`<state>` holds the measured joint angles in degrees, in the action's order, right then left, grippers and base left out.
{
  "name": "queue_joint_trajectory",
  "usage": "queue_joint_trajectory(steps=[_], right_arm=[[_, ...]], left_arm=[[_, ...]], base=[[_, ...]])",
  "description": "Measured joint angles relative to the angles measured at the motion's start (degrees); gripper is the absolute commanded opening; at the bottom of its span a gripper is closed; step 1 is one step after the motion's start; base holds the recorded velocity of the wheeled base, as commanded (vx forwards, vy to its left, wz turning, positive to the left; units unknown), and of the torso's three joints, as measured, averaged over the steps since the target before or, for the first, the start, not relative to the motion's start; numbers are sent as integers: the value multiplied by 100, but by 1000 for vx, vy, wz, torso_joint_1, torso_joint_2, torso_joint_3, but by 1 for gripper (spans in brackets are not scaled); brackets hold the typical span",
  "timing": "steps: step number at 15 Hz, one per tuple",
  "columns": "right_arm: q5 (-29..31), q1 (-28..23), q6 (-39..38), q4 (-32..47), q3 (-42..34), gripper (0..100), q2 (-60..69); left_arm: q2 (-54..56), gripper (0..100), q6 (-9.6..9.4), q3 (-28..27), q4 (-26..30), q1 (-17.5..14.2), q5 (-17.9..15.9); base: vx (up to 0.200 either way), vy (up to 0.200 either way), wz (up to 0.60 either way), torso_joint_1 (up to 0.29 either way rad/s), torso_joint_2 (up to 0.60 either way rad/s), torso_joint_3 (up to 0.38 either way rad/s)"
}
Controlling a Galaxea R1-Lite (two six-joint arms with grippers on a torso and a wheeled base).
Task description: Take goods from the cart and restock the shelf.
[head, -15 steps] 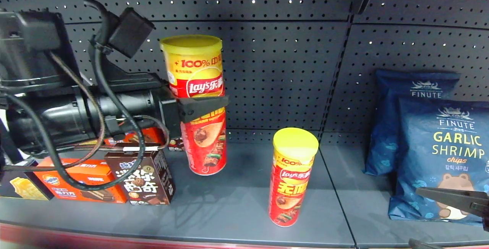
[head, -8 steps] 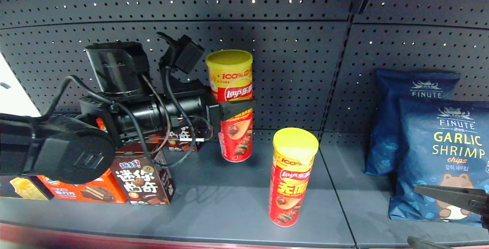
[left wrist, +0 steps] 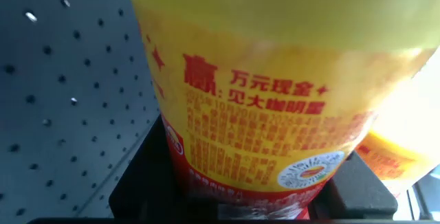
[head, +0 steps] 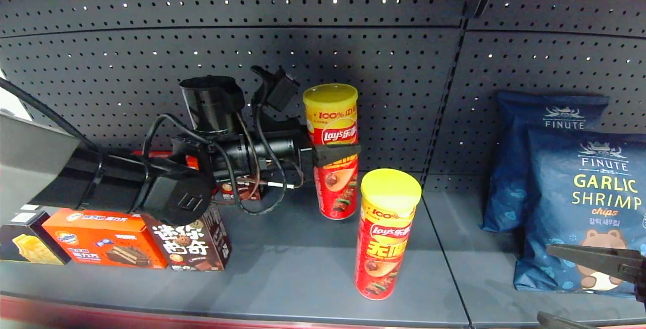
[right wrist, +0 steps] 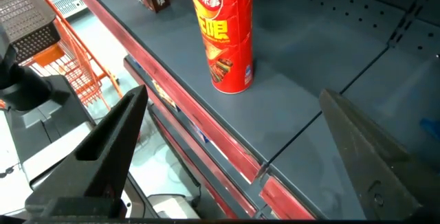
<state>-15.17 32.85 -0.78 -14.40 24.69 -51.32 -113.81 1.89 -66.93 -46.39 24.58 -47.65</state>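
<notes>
three flat cardboard boxes, a black one [head: 28, 240], an orange one [head: 103, 238] and a brown one [head: 194, 240], lie in a row on the smooth grey metal shelf [head: 303, 268], at eight o'clock from the held chip can [head: 330, 112]. behind them is a dark pegboard panel [head: 202, 41] dotted with small holes. the left gripper [head: 335, 153] pinches the chip can at mid-height. the can is an upright glossy cylinder, red below and yellow above, with a yellow plastic lid. it is close to the panel, and i cannot tell whether its base touches the board. a second can [head: 386, 233] of the same kind stands at five o'clock from it. crinkled blue bags [head: 585, 203] lean at three o'clock. the right gripper [right wrist: 234, 104] is spread wide at the shelf's front edge.
</notes>
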Motion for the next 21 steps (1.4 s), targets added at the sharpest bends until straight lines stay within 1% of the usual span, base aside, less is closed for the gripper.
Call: queue_joint_trajectory(steps=[1, 2, 9, 17, 21], right_arm=[[-2, 0, 0, 0, 0, 100, 0], [-2, 0, 0, 0, 1, 100, 0], [-2, -11, 0, 0, 15, 100, 0], [0, -9, 0, 1, 0, 100, 0], [-2, -9, -1, 0, -27, 100, 4]], left_arm=[[-94, 0, -1, -22, -6, -16, -84], [-173, 0, -6, -46, -4, -29, -99], [-833, 0, 0, -473, -204, 41, -88], [-1086, 0, 0, -549, -208, 91, -79], [-1215, 0, 0, -717, -204, 141, -71]], base=[[0, 0, 0, 0, 0, 0], [0, 0, 0, 0, 0, 0], [0, 0, 0, 0, 0, 0], [0, 0, 0, 0, 0, 0], [0, 0, 0, 0, 0, 0]])
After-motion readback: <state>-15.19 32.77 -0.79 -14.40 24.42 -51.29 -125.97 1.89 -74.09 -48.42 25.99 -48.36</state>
